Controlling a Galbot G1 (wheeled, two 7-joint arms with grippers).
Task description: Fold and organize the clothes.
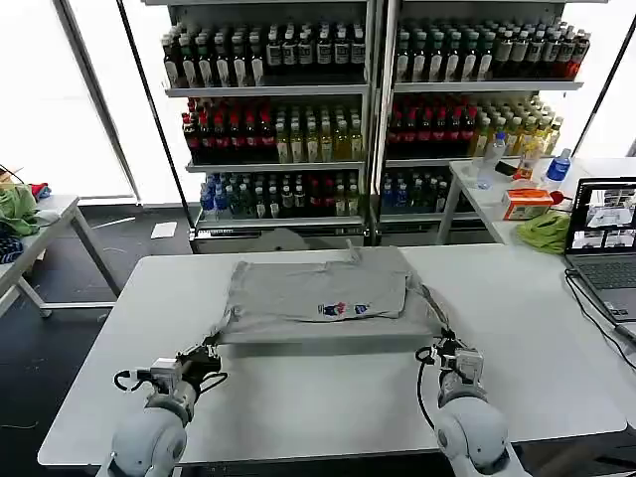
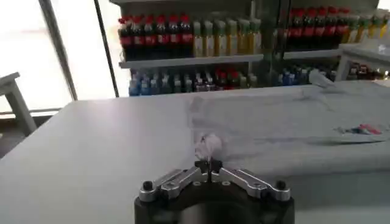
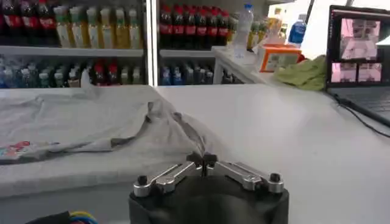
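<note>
A light grey shirt (image 1: 313,288) with a small multicoloured chest print (image 1: 343,309) lies partly folded across the far half of the white table (image 1: 328,397). My left gripper (image 1: 207,352) is shut on the shirt's near left corner (image 2: 210,146), which is pulled toward the table's front. My right gripper (image 1: 444,348) is shut on the near right corner (image 3: 183,137), with the cloth drawn out in a narrow strip. The print also appears in the left wrist view (image 2: 359,129) and the right wrist view (image 3: 15,149).
A laptop (image 1: 604,243) with cables sits at the table's right edge. A side table behind it holds a bunched green cloth (image 1: 545,231), bottles and an orange box (image 1: 525,203). Drink shelves (image 1: 368,109) stand behind. Another table with green cloth (image 1: 18,209) is far left.
</note>
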